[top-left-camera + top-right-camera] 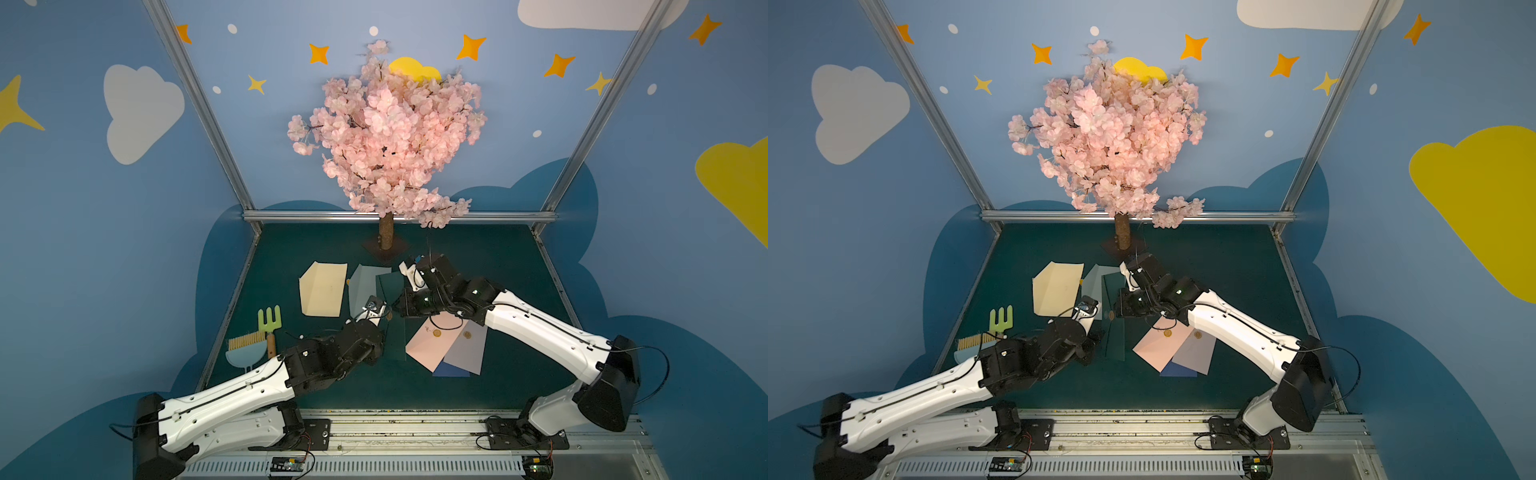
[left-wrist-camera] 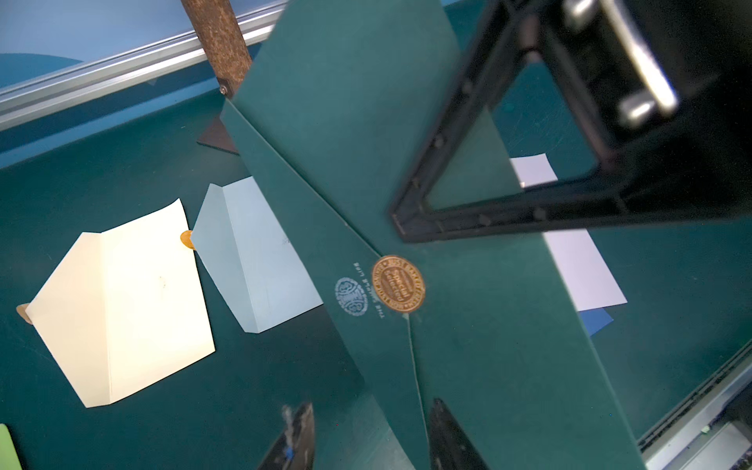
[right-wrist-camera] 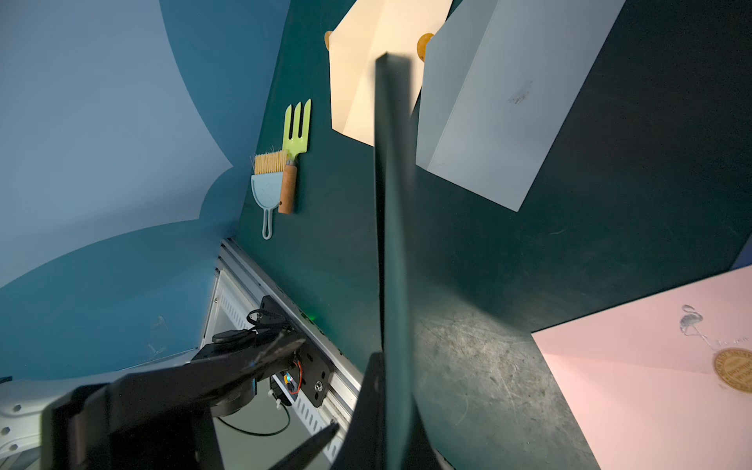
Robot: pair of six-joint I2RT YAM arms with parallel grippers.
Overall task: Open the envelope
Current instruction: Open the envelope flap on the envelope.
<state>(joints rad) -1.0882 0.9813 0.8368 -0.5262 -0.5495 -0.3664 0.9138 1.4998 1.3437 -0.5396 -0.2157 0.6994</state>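
Nearest, low in the left wrist view, the left gripper (image 2: pixel 372 407) hovers with jaws parted below the gold seal (image 2: pixel 398 284), which looks stuck down, so the dark green envelope (image 2: pixel 488 346), raised mid-frame and pinched by the clenched right gripper (image 1: pixel 395 307) beyond, seems not yet opened.

- Both top views look down from high above the near edge of the worktop (image 1: pixel 498 270), facing its far edge and the blossom tree (image 1: pixel 386 133). They take in the whole worktop and both arms, and one scene is shifted slightly sideways against the other.
- The left wrist view hangs close over the dark green envelope (image 2: pixel 366 122), facing the far edge and the tree's trunk (image 2: pixel 219 40).
- The right wrist view looks along that envelope's edge from very near, towards the worktop's left edge, the brush (image 3: pixel 266 179) and the green fork (image 3: pixel 297 130).
- Both wrist views share the cream envelope (image 2: pixel 122 309) and the pale blue envelope (image 2: pixel 260 260).
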